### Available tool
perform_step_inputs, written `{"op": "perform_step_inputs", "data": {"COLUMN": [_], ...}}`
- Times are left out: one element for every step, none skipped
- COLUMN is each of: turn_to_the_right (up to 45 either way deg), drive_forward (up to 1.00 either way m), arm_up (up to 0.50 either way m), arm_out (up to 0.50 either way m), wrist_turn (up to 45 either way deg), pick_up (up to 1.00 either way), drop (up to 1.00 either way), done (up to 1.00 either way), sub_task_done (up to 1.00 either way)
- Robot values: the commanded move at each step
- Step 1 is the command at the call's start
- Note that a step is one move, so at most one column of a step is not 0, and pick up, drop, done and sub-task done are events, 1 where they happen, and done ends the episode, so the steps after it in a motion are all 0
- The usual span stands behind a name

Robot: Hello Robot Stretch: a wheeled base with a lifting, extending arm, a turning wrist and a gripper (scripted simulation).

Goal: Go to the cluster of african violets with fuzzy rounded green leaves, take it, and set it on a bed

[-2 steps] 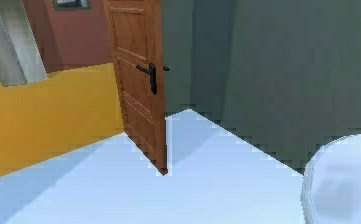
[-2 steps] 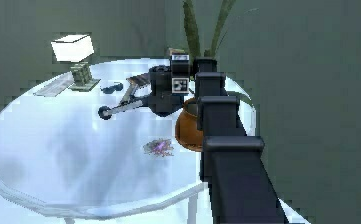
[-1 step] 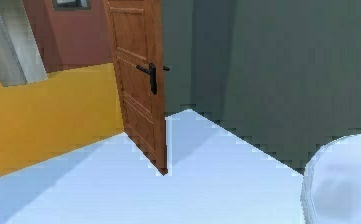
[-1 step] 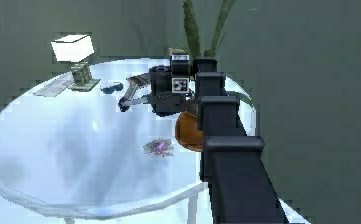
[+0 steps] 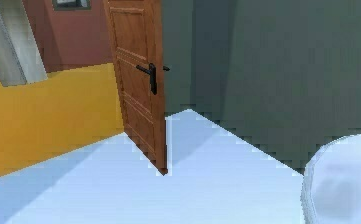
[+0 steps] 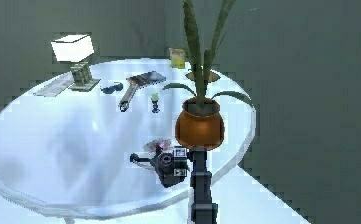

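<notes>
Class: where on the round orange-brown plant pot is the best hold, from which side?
Probably the belly of the round orange-brown pot, from the near edge of the pale round table: long green leaves spread above its rim, blocking the top.

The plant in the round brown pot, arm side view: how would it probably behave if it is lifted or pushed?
The brown pot looks rounded, so a sideways push might rock or tip it. Its thin leaves spread beyond the rim and are probably floppy. It stands near the edge of the table, so sliding it seems risky.
</notes>
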Motion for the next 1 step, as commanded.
{"op": "perform_step_inputs", "data": {"turn_to_the_right": [0.0], "drive_forward": [0.00], "arm_up": [0.00], "arm_out": [0.00], "wrist_turn": [0.0], "pick_up": [1.00], "drop": [0.00], "done": [0.00], "sub_task_done": [0.00]}}
